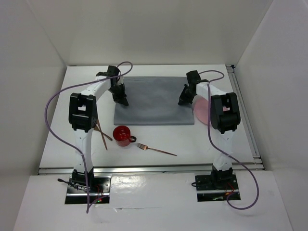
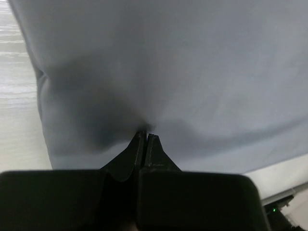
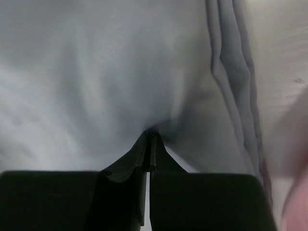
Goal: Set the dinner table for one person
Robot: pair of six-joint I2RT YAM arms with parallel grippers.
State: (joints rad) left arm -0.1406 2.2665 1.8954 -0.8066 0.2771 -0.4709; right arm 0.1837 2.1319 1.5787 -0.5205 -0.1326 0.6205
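The white dinner table [image 1: 192, 139] lies beneath both arms; a grey cloth [image 1: 154, 98] is spread on its far middle; the left gripper [image 2: 146, 136], fingers pressed together, pinches the cloth near its left edge; the right gripper [image 3: 149, 136] pinches it likewise near the right edge; the right arm half hides a pink plate [image 1: 201, 114]; a red mug [image 1: 122, 135], a fork [image 1: 156, 150] and copper utensils [image 1: 102, 134] lie nearer the bases.

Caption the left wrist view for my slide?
Left gripper shut on a pucker of the grey cloth, white dinner table showing at left.
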